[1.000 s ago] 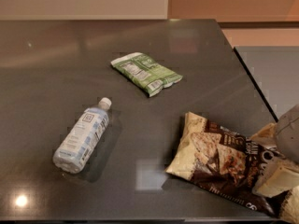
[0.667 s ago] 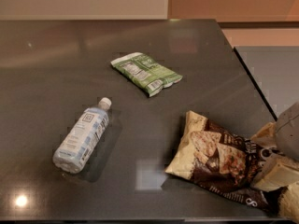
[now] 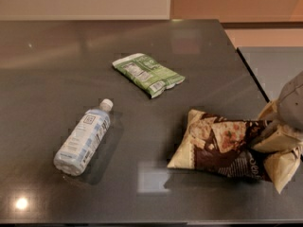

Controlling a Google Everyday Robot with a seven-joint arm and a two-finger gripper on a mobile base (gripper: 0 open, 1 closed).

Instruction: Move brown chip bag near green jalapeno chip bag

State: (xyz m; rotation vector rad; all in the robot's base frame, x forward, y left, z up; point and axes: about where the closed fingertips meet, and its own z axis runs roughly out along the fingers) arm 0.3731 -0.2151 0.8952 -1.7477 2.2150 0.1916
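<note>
The brown chip bag [image 3: 218, 145], a large crinkly packet in dark brown and tan w/ tortilla chips printed on it, lies in the right front part of the dark grey glossy desk [image 3: 199, 56]. Its long side runs approx. left to right. The gripper [image 3: 274, 154], w/ grey fingers [image 3: 279, 141], is at the right edge of the view, at the bag's right end. Its jaws are pinching that end. A grey rounded part of the arm [image 3: 291, 103] shows just above them and is cut off by the edge of the view. There is a dark shadow along the bag's left and front side. The bag's right end is a bit raised off the desk. The green jalapeno chip bag [image 3: 147, 74], a small flat green packet w/ white label panels and pale crimped ends, lies further back and to the left of the brown bag, well apart from it, turned diagonally. A clear plastic water bottle [image 3: 83, 138] w/ white cap and pale label lies on its side at the front left, cap pointing to the back right, apart from both bags. Two light reflections are visible on the desk near the front edge.
</note>
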